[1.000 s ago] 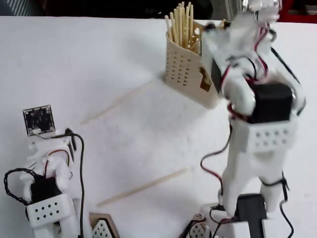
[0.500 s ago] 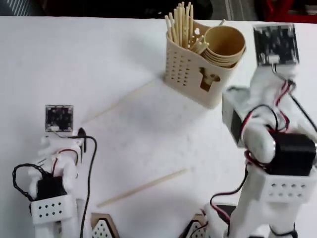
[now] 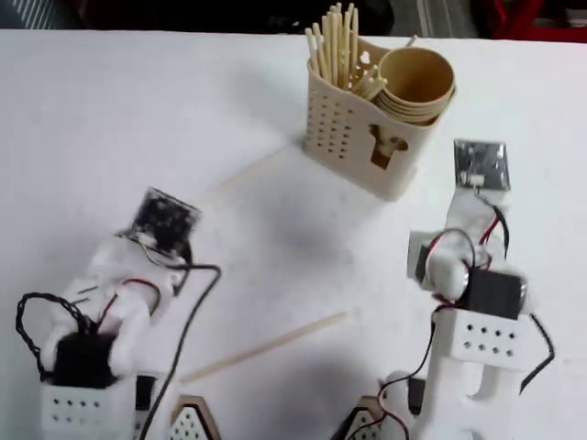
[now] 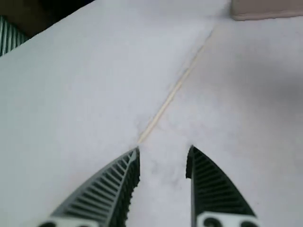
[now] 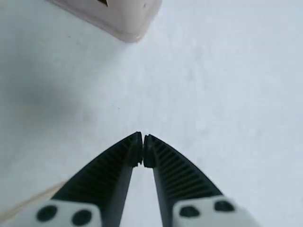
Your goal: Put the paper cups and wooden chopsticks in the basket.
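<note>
Lifting the chopstick (image 4: 176, 87) cleanly calls for the spread left claw (image 4: 162, 158) to straddle it crosswise before pinching; the right claw (image 5: 142, 149), pressed together and empty, hangs near the basket (image 3: 344, 128).

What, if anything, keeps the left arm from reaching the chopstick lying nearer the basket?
Likely nothing, so yes. The left gripper is open, and the chopstick lies flat on the bare table straight ahead of it, its near end close to one fingertip.
</note>
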